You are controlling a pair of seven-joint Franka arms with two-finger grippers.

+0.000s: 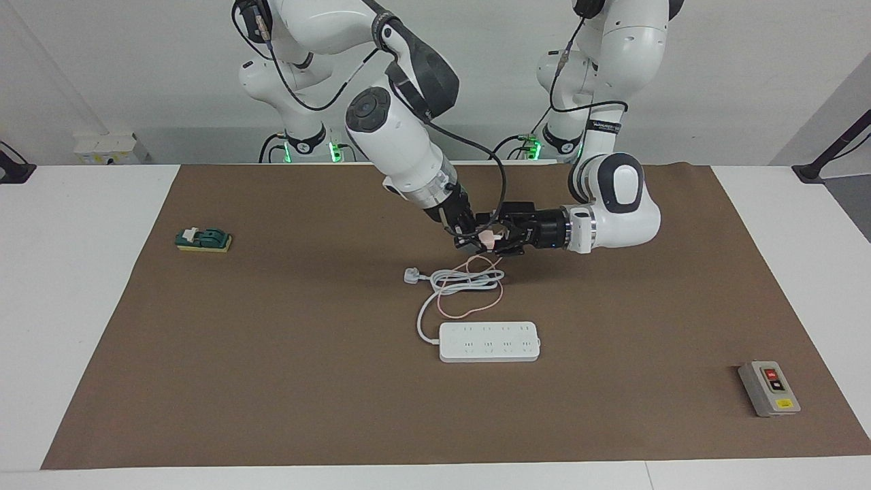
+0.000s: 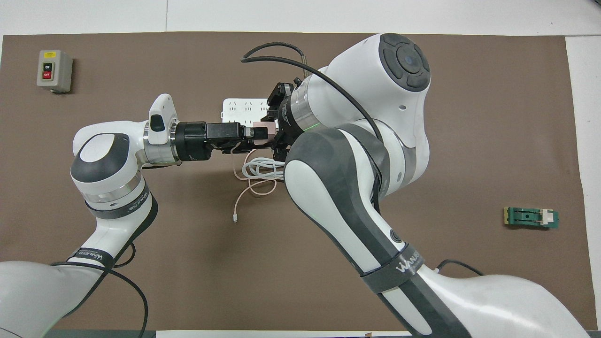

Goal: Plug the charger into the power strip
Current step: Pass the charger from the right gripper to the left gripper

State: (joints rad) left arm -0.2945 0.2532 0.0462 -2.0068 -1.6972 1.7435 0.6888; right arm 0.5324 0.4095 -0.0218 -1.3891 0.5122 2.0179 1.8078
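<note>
The right gripper, the left (image 1: 501, 237) or both, which cannot be told, clasp the one charger (image 1: 488, 237) above one power strip (image 1: 489, 341).

Overhead view. The left gripper (image 2: 250, 136) and right gripper (image 2: 272, 134) meet tip to tip above the brown-covered bench (image 2: 141, 291), with the pale-pink charger (image 2: 260, 132) between them; which jaws clamp it cannot be told. Its thin pink cable (image 2: 242, 192) hangs below the jaws onto a coiled white cord (image 2: 258, 169). The power strip (image 2: 242, 109) lies partly hidden beneath the right gripper.
</note>
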